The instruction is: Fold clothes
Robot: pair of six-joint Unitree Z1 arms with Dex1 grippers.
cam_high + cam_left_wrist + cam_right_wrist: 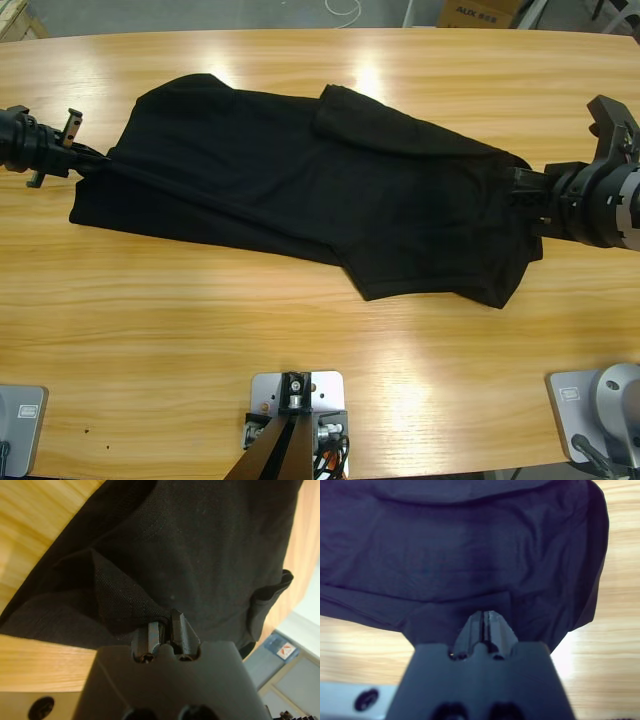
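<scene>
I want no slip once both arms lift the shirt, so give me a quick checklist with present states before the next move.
1. Left claw shut on the shirt: ok, a fold of fabric is pinched between its jaws.
2. Right claw shut on the shirt: ok, jaws closed with cloth at the tips.
3. Claws at opposite ends of the shirt: ok.
4. Shirt lying flat: not ok, one flap is folded over near the middle.
5. Shirt wholly on the table: ok.
6. Collar and label position: cannot tell.

Matte black woven cloth shirt (300, 185) — glossy varnished wood table (300, 360), reflecting lamps
</scene>
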